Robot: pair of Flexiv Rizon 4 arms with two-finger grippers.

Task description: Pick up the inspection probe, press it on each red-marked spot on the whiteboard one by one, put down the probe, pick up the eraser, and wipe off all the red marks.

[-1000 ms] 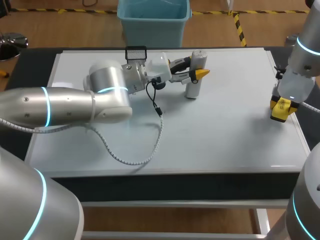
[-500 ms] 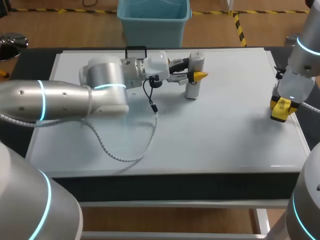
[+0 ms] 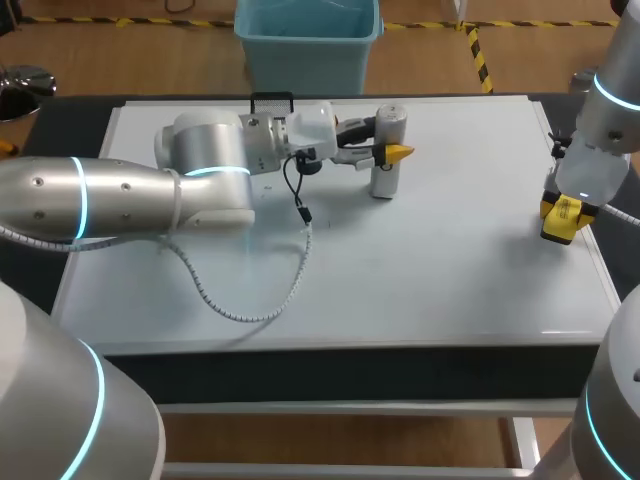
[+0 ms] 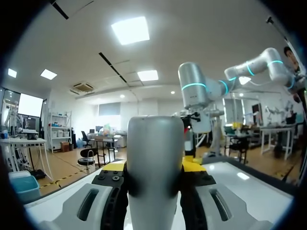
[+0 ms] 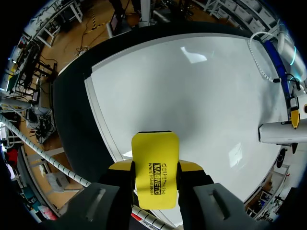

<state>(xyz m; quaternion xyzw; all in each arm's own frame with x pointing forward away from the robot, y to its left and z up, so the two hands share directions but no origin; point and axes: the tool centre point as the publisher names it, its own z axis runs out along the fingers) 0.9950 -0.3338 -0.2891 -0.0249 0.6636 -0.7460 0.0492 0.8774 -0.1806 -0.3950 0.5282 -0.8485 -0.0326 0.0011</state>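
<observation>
The left tool (image 3: 385,152) stays clamped on the inspection probe (image 3: 384,182). In the left wrist view its dark pads press the white cylinder from both sides, with the yellow tips just behind. Over the last second the left arm's elbow and forearm swing back toward its own side, and its coiled cable (image 3: 250,312) trails with it. The probe hardly shifts. It stands upright with its foot on the whiteboard (image 3: 430,260), at the far middle of the board.

The right tool (image 3: 562,215) does not move. It sits closed on the yellow eraser (image 5: 154,177) at the board's right edge, low over the surface. I cannot tell if the eraser touches the board.

No red mark shows in any view. This reads as the arm adjusting around a planted probe, not travelling to a new spot. The probe is not yet released onto the worktop (image 3: 300,372).
</observation>
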